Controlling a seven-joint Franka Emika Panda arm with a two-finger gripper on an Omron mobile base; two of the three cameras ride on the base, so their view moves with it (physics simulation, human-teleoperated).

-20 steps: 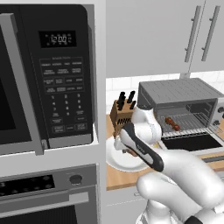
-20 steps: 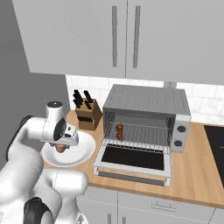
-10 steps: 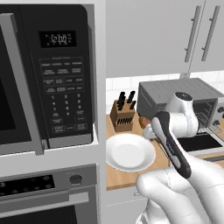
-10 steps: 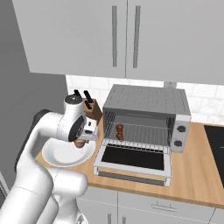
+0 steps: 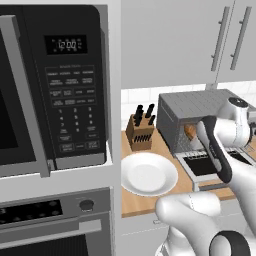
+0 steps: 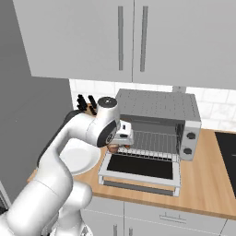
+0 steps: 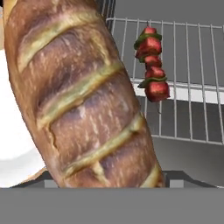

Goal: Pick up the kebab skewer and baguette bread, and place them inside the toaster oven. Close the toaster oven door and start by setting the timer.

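Note:
My gripper (image 6: 117, 145) is shut on the baguette bread (image 7: 83, 96), a golden-brown slashed loaf that hides the fingertips in the hand view. It holds the loaf (image 6: 113, 148) at the left of the toaster oven's (image 6: 156, 108) open front, just above the lowered toaster oven door (image 6: 140, 168). The kebab skewer (image 7: 151, 70), with red chunks and green bits, lies on the wire rack (image 7: 192, 65) inside. From the left base view the loaf (image 5: 189, 131) shows as an orange patch at the oven (image 5: 195, 107) mouth.
A bare white plate (image 5: 149, 174) sits on the wooden counter left of the oven, with a knife block (image 5: 141, 132) behind it. A black microwave (image 5: 55, 90) stands in a tall cabinet to the left. The oven's knobs (image 6: 187, 143) are on its right side.
The arm has swung right from above the plate to the oven's open front, carrying the baguette bread. The plate is now bare.

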